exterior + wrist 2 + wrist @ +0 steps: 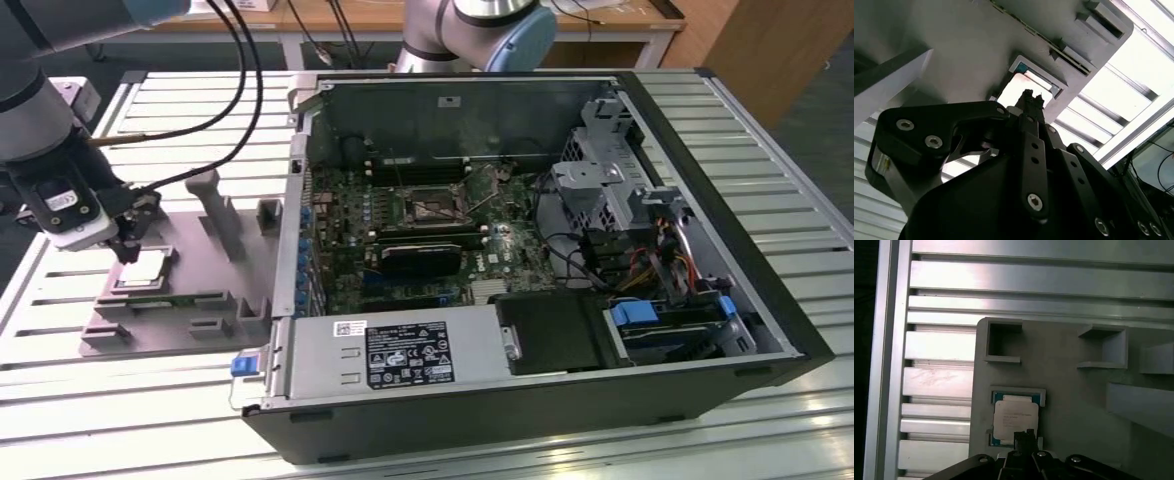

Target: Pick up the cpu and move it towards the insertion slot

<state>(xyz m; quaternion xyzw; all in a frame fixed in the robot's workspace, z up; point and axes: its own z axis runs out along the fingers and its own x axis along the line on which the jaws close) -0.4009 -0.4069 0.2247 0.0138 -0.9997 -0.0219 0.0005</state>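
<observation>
- cpu (pixel 1015 419): lies flat, silver top up, in a shallow square recess of the grey fixture plate (pixel 1069 405). The raised lip on the recess most likely fixes its position and squareness so it can be picked up the same way each time. It has not been lifted.
- grey fixture plate: rests on the slatted tabletop (pixel 80 350), just beside the open computer case (pixel 534 400) on the exterior view's left. This keeps the parts outside the case but near it.
- insertion slot (pixel 435 208): square socket on the board inside the computer case, well apart from the cpu. Its frame looks open to take the chip.
- gripper (pixel 1024 436): points down over the cpu's recess, with its tip above the near edge of the chip in both wrist views. The fingers are drawn together into one narrow tip and clamp nothing. Whether the tip touches the cpu's top cannot be told.
</observation>
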